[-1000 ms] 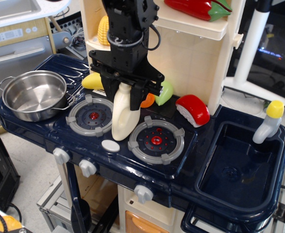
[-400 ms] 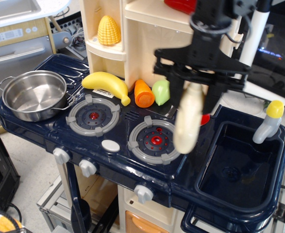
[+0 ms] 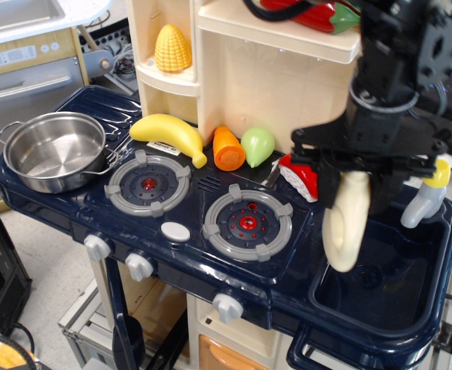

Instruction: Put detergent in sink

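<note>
My gripper is shut on the top of the detergent, a cream-white jug-shaped bottle. The bottle hangs upright from the fingers over the left part of the sink, a deep dark navy basin at the right of the toy counter. Its base is at about the level of the sink's left rim and hides part of the basin floor. The black arm reaches down from the upper right.
A grey faucet with yellow top stands at the sink's back right. A red toy lies just left of the gripper. Two burners, a banana, carrot, green pear and steel pot lie to the left.
The gripper has carried the detergent from the left burner area rightward across the stove to above the sink's left side. Nothing else moved.
</note>
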`<state>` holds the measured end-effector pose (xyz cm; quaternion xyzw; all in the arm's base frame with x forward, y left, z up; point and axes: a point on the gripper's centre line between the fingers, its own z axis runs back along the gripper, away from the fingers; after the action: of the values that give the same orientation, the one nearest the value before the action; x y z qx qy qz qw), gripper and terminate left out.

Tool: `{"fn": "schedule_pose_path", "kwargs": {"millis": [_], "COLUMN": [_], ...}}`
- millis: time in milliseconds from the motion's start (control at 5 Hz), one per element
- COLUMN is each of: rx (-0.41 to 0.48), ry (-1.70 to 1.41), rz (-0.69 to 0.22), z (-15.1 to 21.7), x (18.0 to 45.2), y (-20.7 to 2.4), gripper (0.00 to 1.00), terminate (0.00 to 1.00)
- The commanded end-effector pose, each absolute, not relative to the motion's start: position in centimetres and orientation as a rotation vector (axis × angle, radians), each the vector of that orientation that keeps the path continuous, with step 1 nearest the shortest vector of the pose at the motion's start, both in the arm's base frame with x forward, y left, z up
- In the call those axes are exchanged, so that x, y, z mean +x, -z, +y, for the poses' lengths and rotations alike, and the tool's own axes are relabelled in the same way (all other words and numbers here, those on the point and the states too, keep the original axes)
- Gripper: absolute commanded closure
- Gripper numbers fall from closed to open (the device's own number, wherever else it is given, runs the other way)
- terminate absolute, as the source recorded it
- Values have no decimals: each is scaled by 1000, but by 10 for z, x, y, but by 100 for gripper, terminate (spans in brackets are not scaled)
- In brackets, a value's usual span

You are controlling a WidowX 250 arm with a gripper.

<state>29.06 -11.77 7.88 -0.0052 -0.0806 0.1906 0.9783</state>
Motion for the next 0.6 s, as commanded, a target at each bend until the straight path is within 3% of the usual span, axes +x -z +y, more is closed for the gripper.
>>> {"fn": "schedule_pose_path", "kwargs": {"millis": [0,400], "rx": [-69,-51], "ry": [-404,-465], "rz": [-173,-202], "z": [-134,-141], "x": [299,293], "y": [-84,-75], "gripper": [100,100], "terminate": [0,0]}}
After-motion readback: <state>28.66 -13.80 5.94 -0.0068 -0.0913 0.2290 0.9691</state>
